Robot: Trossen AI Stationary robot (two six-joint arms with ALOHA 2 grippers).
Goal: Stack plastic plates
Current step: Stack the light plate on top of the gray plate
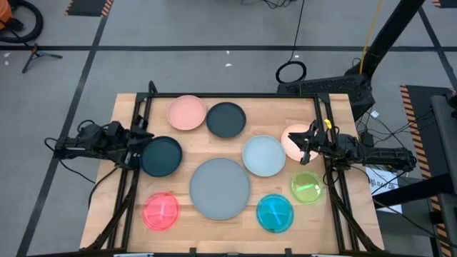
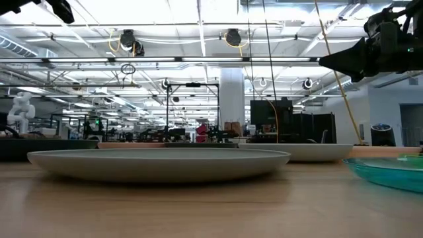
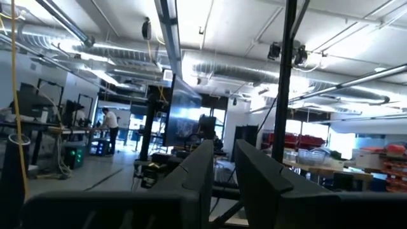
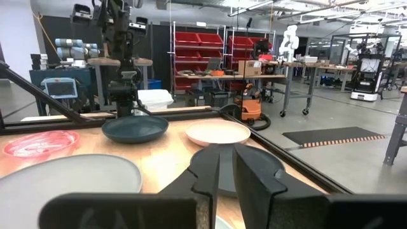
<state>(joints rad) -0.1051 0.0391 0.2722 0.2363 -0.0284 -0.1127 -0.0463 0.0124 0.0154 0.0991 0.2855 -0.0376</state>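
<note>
Nine round plates lie flat on the wooden table, apart from one another. The big grey plate (image 1: 219,188) is in the middle near the front, with the pale blue plate (image 1: 263,155) behind it. Two dark teal plates (image 1: 161,155) (image 1: 226,119) and a peach-pink plate (image 1: 187,113) lie left and far. The red plate (image 1: 161,211), cyan plate (image 1: 275,213) and green plate (image 1: 307,187) sit along the near side. My right gripper (image 1: 305,142) hovers, shut, above the second peach-pink plate (image 1: 291,135). My left gripper (image 1: 143,140) hangs part open at the left edge, beside a teal plate.
A black frame rail (image 1: 235,95) runs along the table's far edge, with posts at both sides. In the right wrist view the left arm (image 4: 121,83) stands beyond the teal plate (image 4: 135,129). Bare wood shows between the plates and along the near edge (image 1: 221,239).
</note>
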